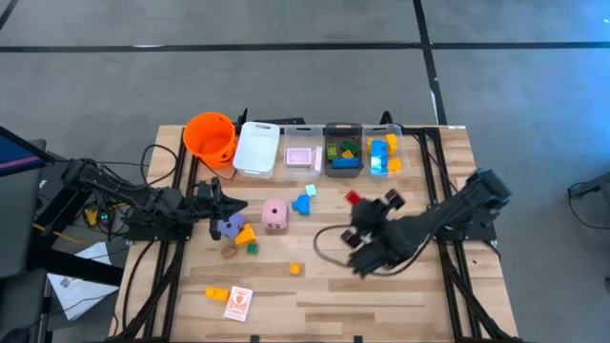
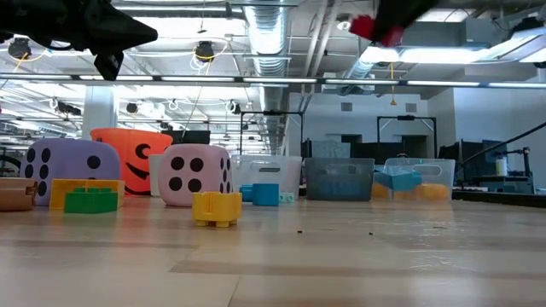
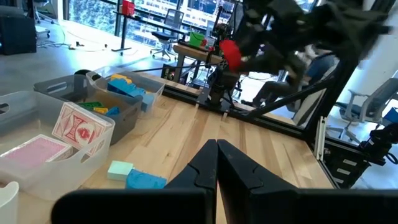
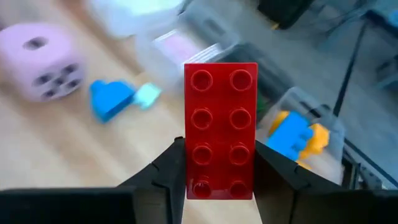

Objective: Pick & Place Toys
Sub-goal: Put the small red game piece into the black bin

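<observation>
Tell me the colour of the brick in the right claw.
Red: a studded rectangular plastic brick, gripped between the right claw fingers. Clearest in the right wrist view.

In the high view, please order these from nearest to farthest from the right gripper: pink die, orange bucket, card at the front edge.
From the right gripper, which holds a red brick:
1. Pink die, toward the table's middle.
2. Card, front left.
3. Orange bucket, back left corner.

We find no words, brand names or numbers that can be read. The round orange plastic bucket [image 2: 130, 159] bears a black jack-o'-lantern face. The big pink soft die [image 2: 197, 174] shows only black pips.
</observation>
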You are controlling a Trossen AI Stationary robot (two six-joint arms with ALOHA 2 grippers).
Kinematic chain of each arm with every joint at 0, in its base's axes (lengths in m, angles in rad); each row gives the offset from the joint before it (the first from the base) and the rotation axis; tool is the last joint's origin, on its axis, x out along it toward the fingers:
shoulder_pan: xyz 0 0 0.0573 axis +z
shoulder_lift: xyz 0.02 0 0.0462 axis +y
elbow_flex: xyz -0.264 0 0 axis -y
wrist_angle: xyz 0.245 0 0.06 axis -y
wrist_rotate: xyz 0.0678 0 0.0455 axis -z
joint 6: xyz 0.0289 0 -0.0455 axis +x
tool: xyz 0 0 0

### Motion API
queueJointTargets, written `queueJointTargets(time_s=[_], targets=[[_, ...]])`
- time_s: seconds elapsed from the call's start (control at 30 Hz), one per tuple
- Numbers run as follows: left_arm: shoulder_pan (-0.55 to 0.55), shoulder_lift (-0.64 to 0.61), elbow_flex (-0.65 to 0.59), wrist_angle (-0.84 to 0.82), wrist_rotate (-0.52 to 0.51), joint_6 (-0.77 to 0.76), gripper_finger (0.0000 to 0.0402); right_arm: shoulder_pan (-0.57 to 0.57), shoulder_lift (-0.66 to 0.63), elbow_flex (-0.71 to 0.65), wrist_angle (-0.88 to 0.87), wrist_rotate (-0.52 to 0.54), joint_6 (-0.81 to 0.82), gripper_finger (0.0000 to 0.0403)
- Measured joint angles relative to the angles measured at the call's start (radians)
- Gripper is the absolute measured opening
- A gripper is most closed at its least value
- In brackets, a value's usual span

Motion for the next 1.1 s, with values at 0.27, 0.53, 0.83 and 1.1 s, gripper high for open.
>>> queueJointTargets(time_s=[0.27, 0.53, 0.83, 1.1], targets=[[0.000, 0.000, 0.000, 0.017, 0.000, 0.000, 0.0000, -0.077, -0.273, -0.517, 0.578, 0.335, -0.048, 0.0135], [0.000, 0.000, 0.000, 0.077, -0.001, 0.007, 0.0000, -0.282, -0.319, -0.714, 1.160, 0.225, -0.584, 0.0135], [0.000, 0.000, 0.000, 0.133, -0.001, 0.110, 0.0000, -0.630, -0.307, -0.715, 1.517, -0.179, -0.923, 0.0135], [0.000, 0.056, 0.000, 0.109, -0.001, 0.112, 0.0000, -0.883, -0.274, -0.718, 1.482, -0.357, -0.857, 0.0135]])
